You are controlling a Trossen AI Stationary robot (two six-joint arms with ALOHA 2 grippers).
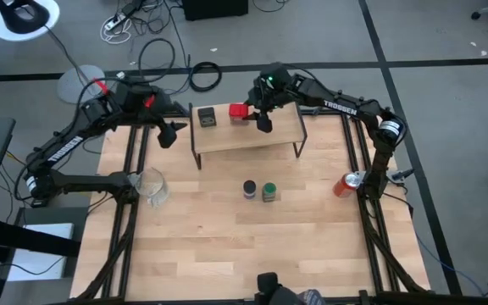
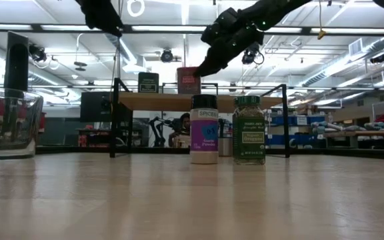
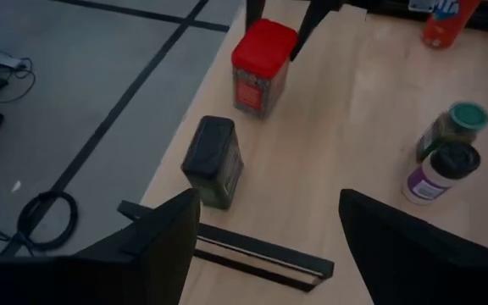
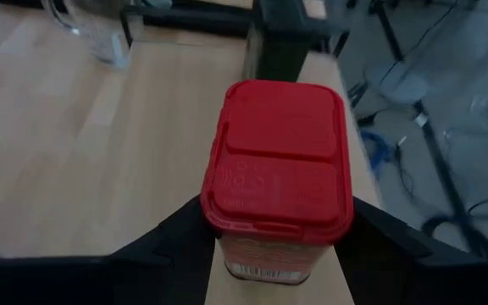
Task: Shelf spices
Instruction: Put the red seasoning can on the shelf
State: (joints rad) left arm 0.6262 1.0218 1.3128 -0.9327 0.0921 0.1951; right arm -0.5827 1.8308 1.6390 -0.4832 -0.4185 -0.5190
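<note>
The right gripper (image 1: 248, 116) is clamping the red tin (image 1: 238, 110) on the shelf (image 1: 252, 135), near its back edge, beside the dark tin (image 1: 206, 115). The left gripper (image 1: 172, 133) is hanging spread beyond the shelf's end.

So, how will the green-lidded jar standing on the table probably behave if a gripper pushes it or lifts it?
The green-lidded round jar stands upright and is taller than wide, so a high push may tip it. On its side, its round body would likely roll. It stands close beside the purple-labelled jar, so a sideways push could knock that one.
</note>
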